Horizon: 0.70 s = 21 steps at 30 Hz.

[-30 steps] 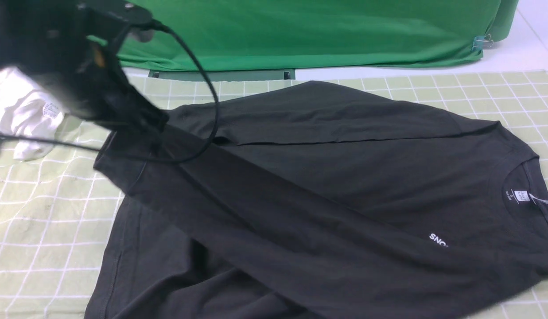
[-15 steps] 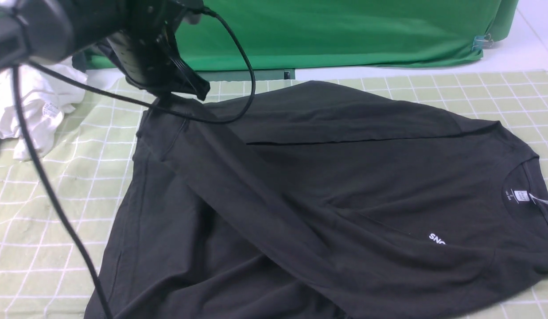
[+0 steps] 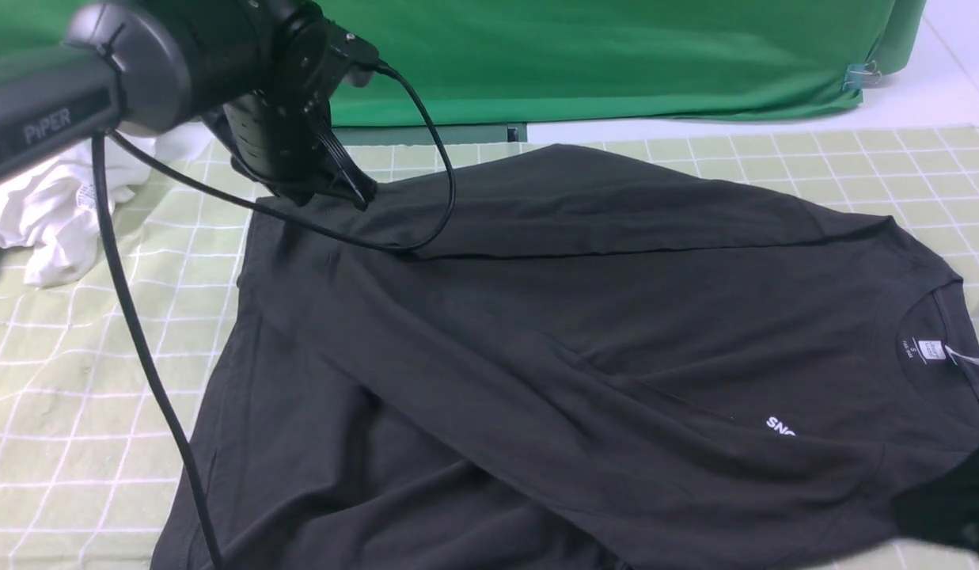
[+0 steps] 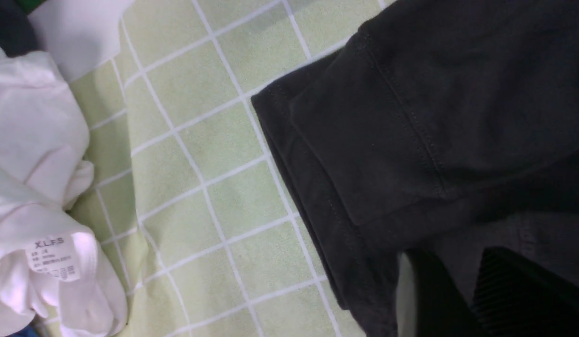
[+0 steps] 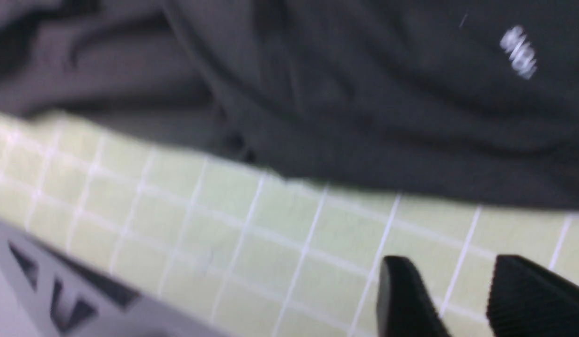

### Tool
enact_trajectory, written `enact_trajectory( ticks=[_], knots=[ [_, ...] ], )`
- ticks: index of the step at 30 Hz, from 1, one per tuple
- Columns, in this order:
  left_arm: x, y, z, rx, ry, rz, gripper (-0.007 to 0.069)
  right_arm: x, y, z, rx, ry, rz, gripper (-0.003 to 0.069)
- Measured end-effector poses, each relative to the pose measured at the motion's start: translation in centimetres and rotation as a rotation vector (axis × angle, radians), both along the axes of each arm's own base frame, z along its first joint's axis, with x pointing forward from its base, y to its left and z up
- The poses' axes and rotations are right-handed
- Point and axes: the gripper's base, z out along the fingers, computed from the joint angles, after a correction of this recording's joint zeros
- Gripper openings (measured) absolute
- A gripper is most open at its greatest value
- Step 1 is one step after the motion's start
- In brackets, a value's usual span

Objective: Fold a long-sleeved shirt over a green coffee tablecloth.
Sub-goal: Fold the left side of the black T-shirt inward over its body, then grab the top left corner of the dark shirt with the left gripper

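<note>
Sleeve (image 3: 457, 372) has dropped flat across the long-sleeved shirt (image 3: 616, 317), freed by the left gripper (image 4: 460, 292).
Nearest, the right gripper (image 5: 458, 299) hangs empty, jaws parted, over the green coffee tablecloth (image 3: 85, 380). The shirt lies spread on that cloth. It looks soft, light and limp, so it is probably best pinched at hems or seams. Its print (image 3: 780, 427) shows "SNO"; the neck label (image 3: 931, 349) is illegible. Farther off, the left gripper's jaws are parted by the cuff (image 4: 364, 154); its arm (image 3: 47, 125) reads "PiPER".

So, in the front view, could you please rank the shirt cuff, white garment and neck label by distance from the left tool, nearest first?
From the left tool:
1. Shirt cuff, just beneath it.
2. White garment, off to its left.
3. Neck label, far right.
</note>
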Motion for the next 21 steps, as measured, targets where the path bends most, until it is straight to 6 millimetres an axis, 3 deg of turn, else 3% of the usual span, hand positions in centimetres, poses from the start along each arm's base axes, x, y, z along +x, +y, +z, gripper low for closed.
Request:
enact_trajectory(
  ticks=[3,7,10,14,17,18,20,21],
  knots=[
    [-0.3,0.3,0.0,0.035,0.028,0.014,0.0305,0.2,1.7,-0.9,-0.026,0.033,0.101,0.0308],
    [-1.4,0.8,-0.3,0.064,0.14,0.091,0.0337,0.1,4.4,-2.1,-0.072,0.047,0.22,0.0332],
    [-2.2,0.8,-0.1,0.034,0.204,0.127,0.0275,0.1,5.9,-3.0,-0.121,0.05,0.261,0.0374],
    [-4.7,0.1,1.4,-0.14,0.206,0.142,0.0062,-0.2,8.8,-5.3,-0.235,0.041,0.321,0.0496],
    [-7.1,0.0,2.8,-0.262,0.169,0.147,0.0017,-0.3,10.4,-6.6,-0.267,0.028,0.329,0.0526],
    [-7.6,0.0,2.6,-0.273,0.175,0.149,0.0014,-0.3,10.6,-6.7,-0.269,0.028,0.329,0.0528],
    [-10.7,0.4,3.0,-0.345,0.159,0.154,0.0004,0.2,11.7,-8.2,-0.279,0.039,0.313,0.0535],
    [-11.0,0.5,2.7,-0.351,0.166,0.158,0.0004,0.2,11.7,-8.3,-0.279,0.04,0.313,0.0535]
  ],
)
